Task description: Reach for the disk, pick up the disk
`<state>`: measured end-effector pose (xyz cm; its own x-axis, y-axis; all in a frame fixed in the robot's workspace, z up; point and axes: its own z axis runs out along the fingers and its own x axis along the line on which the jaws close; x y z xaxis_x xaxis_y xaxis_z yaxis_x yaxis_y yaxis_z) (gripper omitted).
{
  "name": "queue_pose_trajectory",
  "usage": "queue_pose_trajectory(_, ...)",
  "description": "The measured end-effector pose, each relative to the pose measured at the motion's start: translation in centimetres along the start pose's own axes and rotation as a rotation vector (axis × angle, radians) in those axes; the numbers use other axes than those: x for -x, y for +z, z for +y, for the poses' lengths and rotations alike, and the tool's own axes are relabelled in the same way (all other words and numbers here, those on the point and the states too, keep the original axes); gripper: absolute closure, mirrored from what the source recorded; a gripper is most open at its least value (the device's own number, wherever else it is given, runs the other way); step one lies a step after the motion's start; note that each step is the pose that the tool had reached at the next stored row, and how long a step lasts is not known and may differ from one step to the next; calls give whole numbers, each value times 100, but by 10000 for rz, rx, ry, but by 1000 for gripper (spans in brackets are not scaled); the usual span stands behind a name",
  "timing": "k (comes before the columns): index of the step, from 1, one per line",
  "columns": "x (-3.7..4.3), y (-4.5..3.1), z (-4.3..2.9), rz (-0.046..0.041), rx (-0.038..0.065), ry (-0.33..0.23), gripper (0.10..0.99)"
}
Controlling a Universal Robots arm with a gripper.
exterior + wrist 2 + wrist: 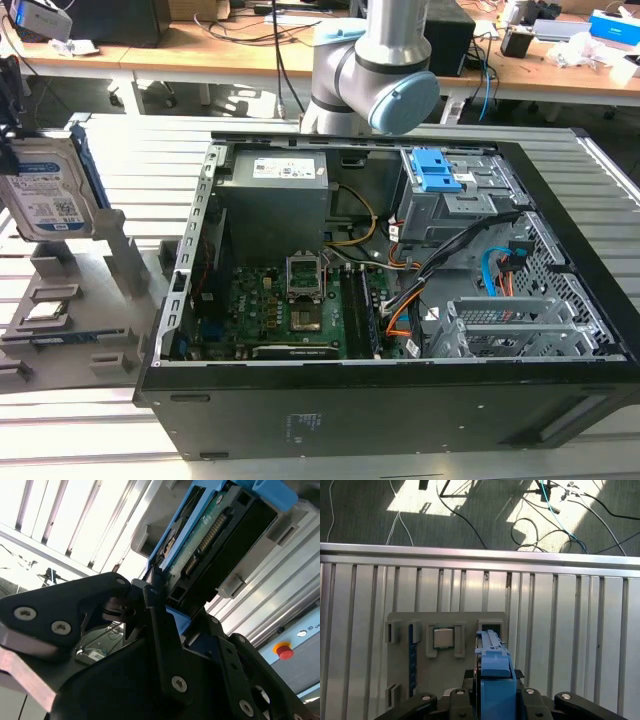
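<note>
Slatted metal desk (120, 150), grey fixture tray (90, 300). 1 disk (45, 190), upright over the tray, exterior view's left. Claw (182, 617) clamped on its blue-railed edges. Step: pick-up, grasp apparently made.

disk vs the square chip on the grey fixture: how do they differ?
Pose: the disk stands on edge; the chip lies flat in its pocket.
Size: the disk is far larger than the chip.
Shape: the disk is rectangular, the chip square.
Trim: the disk carries blue rails; the chip has none.
Both look silver-grey, at the grey fixture.
</note>
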<state>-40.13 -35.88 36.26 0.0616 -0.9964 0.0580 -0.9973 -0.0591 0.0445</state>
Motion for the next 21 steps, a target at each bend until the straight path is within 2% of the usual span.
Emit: queue_pose_trajectory(21, -16, -268, 3, 102, 8, 4, 722)
